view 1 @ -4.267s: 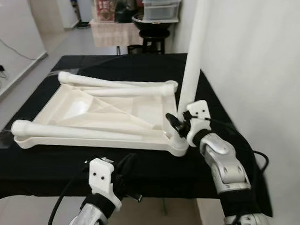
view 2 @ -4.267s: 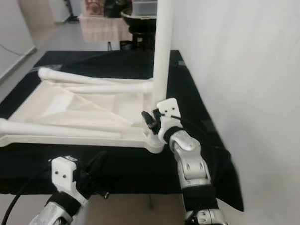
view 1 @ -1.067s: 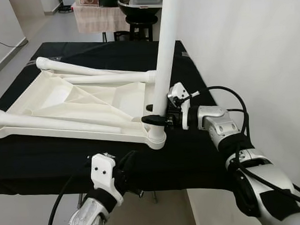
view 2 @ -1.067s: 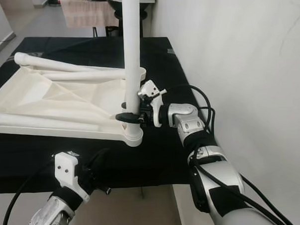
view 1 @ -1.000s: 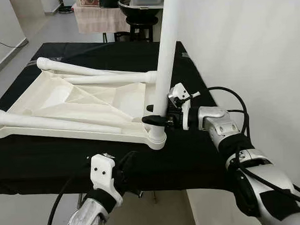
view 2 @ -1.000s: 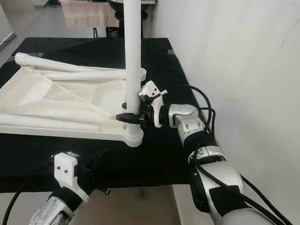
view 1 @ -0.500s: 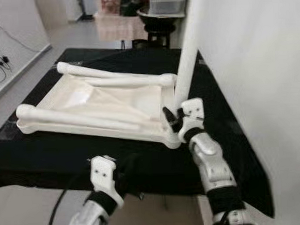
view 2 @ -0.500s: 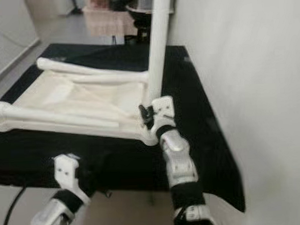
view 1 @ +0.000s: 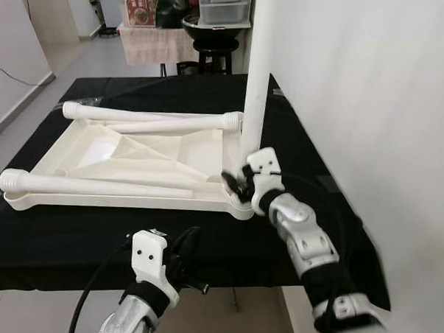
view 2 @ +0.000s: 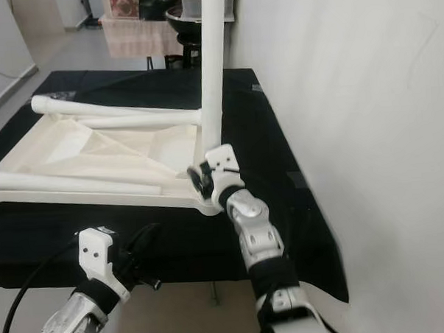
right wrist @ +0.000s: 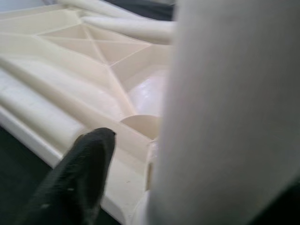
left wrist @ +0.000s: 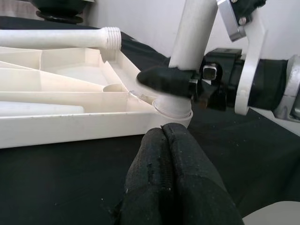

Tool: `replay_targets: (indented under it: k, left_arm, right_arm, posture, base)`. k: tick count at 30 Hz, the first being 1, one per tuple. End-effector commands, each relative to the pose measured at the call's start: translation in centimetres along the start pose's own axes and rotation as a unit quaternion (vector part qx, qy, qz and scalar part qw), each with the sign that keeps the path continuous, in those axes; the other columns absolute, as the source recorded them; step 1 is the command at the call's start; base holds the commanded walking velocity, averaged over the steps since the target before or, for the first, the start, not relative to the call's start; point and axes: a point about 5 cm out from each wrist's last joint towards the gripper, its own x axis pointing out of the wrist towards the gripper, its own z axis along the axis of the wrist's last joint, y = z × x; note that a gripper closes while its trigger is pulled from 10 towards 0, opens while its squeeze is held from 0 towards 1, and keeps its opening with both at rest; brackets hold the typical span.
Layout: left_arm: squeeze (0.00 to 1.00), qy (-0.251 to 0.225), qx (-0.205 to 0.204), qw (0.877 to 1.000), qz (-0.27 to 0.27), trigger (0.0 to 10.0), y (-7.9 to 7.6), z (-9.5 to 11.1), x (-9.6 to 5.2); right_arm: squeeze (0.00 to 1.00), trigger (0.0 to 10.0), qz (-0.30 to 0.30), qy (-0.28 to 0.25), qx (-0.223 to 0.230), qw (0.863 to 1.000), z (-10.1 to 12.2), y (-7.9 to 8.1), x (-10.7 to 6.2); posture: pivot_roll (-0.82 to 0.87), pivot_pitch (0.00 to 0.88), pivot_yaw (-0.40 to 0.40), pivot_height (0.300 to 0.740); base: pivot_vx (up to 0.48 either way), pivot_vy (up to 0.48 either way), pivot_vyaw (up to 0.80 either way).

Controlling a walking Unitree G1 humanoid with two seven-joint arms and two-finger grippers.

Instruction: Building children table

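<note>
A white plastic table top (view 1: 120,202) lies upside down on a black-covered table (view 1: 78,239). One white leg (view 1: 254,91) stands upright in the socket at its near right corner. My right gripper (view 1: 241,184) is at the base of that leg, open around it; one black finger (left wrist: 164,80) stands clear of the leg (left wrist: 192,33) just above the socket. Three loose legs lie on the table top, one along the near side (view 1: 90,183) and two toward the far side (view 1: 169,126). My left gripper (left wrist: 164,140) hovers at the table's front edge, shut and holding nothing.
A white wall (view 1: 366,94) runs close along the table's right side. Behind the table stand a black stool with plastic bins (view 1: 219,23) and a cloth-covered stand (view 1: 150,44). Bare floor (view 1: 27,94) lies to the left.
My right arm has swung from reaching in sideways to coming up from the front, with the gripper still at the leg's base. The camera shifted; the leg stays upright and the left gripper holds still.
</note>
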Motion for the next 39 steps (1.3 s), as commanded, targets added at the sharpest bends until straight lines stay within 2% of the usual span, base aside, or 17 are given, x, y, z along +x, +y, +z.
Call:
replay_targets:
  k: [1, 2, 3, 4, 6, 8, 9, 11, 14, 15, 19, 20, 27, 34, 37, 38, 39]
  left_arm:
    - [0.00, 0.000, -0.002, 1.000, 0.000, 10.0, -0.1, -0.1, 0.1]
    - [0.00, -0.001, -0.002, 1.000, 0.000, 10.0, -0.1, -0.2, 0.1]
    - [0.00, -0.001, -0.003, 1.000, 0.000, 10.0, -0.1, -0.2, 0.1]
    - [0.00, -0.002, -0.003, 1.000, 0.001, 10.0, -0.2, -0.2, 0.2]
    - [0.00, -0.002, -0.003, 1.000, 0.001, 10.0, -0.2, -0.2, 0.2]
    - [0.00, -0.002, -0.004, 1.000, 0.001, 10.0, -0.2, -0.2, 0.2]
    - [0.00, -0.002, -0.004, 1.000, 0.001, 10.0, -0.2, -0.2, 0.2]
    - [0.00, -0.002, -0.004, 1.000, 0.001, 10.0, -0.3, -0.3, 0.2]
    - [0.00, -0.001, -0.005, 1.000, 0.001, 10.0, -0.4, -0.3, 0.1]
    - [0.00, -0.001, -0.005, 1.000, 0.001, 10.0, -0.4, -0.3, 0.1]
    - [0.00, -0.002, -0.005, 1.000, 0.001, 10.0, -0.4, -0.3, 0.1]
    - [0.00, -0.002, -0.006, 1.000, 0.001, 10.0, -0.5, -0.3, 0.0]
    - [0.00, -0.002, -0.006, 1.000, 0.001, 10.0, -0.6, -0.2, -0.2]
    - [0.00, -0.002, -0.007, 1.000, 0.001, 10.0, -0.7, -0.1, -0.3]
    - [0.00, -0.002, -0.007, 1.000, 0.001, 10.0, -0.6, -0.1, -0.4]
    - [0.00, -0.002, -0.007, 1.000, 0.000, 10.0, -0.5, 0.0, -0.4]
    - [0.00, -0.002, -0.007, 1.000, 0.000, 10.0, -0.5, 0.0, -0.4]
  right_arm:
    - [1.00, 10.0, 0.088, -0.041, -0.012, 0.995, 1.9, 0.4, 0.6]
    - [0.38, 10.0, 0.120, -0.051, -0.013, 0.991, 2.4, 0.3, 0.7]
    - [0.38, 10.0, 0.137, -0.055, -0.014, 0.989, 2.6, 0.2, 0.8]
    - [0.00, 10.0, 0.174, -0.059, -0.025, 0.983, 2.9, 0.0, 0.8]
    - [0.00, 10.0, 0.199, -0.061, -0.034, 0.977, 3.1, 0.0, 0.7]
    - [0.00, 10.0, 0.288, -0.058, -0.063, 0.954, 3.5, -0.3, 0.4]
    - [0.00, 10.0, 0.288, -0.058, -0.063, 0.954, 3.5, -0.3, 0.4]
    - [0.00, 10.0, 0.334, -0.045, -0.069, 0.939, 3.7, -0.6, 0.1]
    - [0.00, 10.0, 0.371, -0.030, -0.039, 0.927, 4.3, -1.4, 0.3]
    - [0.00, 10.0, 0.379, -0.028, -0.029, 0.925, 4.4, -1.6, 0.4]
    - [0.00, 10.0, 0.366, -0.019, -0.019, 0.930, 4.2, -1.8, 0.8]
    - [0.00, 0.0, 0.356, -0.009, -0.009, 0.934, 3.7, -1.8, 1.1]
    - [0.00, 0.0, 0.361, -0.013, 0.006, 0.932, 3.3, -2.1, 1.0]
    - [0.00, 0.0, 0.328, -0.030, -0.003, 0.944, 2.8, -3.4, 0.3]
    - [0.00, 0.0, 0.249, -0.028, -0.021, 0.968, 1.9, -4.7, -0.6]
    - [0.00, 0.0, 0.210, -0.025, -0.011, 0.977, 1.4, -5.0, -0.8]
    - [0.00, 0.0, 0.210, -0.025, -0.011, 0.977, 1.4, -5.0, -0.8]
  posture:
    - [0.07, 0.018, -0.081, 0.740]
    - [0.07, 0.019, -0.084, 0.740]
    - [0.07, 0.019, -0.084, 0.740]
    - [0.07, 0.017, -0.087, 0.740]
    - [0.07, 0.017, -0.087, 0.740]
    - [0.08, 0.014, -0.088, 0.740]
    - [0.08, 0.014, -0.088, 0.740]
    - [0.08, 0.013, -0.089, 0.740]
    - [0.08, 0.011, -0.090, 0.740]
    - [0.08, 0.011, -0.090, 0.740]
    - [0.09, 0.015, -0.094, 0.740]
    - [0.09, 0.021, -0.093, 0.740]
    - [0.09, 0.033, -0.092, 0.740]
    - [0.09, 0.040, -0.091, 0.740]
    - [0.07, 0.047, -0.083, 0.740]
    - [0.07, 0.049, -0.085, 0.740]
    - [0.07, 0.049, -0.085, 0.740]
  base:
    - [0.000, 0.000, 0.00]
    - [0.000, 0.000, 0.00]
    - [0.000, 0.000, 0.00]
    - [0.000, 0.000, 0.00]
    - [0.000, 0.000, 0.00]
    - [0.000, 0.000, 0.00]
    - [0.000, 0.000, 0.00]
    - [0.000, 0.000, 0.00]
    - [0.000, 0.000, 0.00]
    - [0.000, 0.000, 0.00]
    - [0.000, 0.000, 0.00]
    - [0.000, 0.000, 0.00]
    - [0.000, 0.000, 0.00]
    - [0.000, 0.000, 0.00]
    - [0.000, 0.000, 0.00]
    - [0.000, 0.000, 0.00]
    - [0.000, 0.000, 0.00]
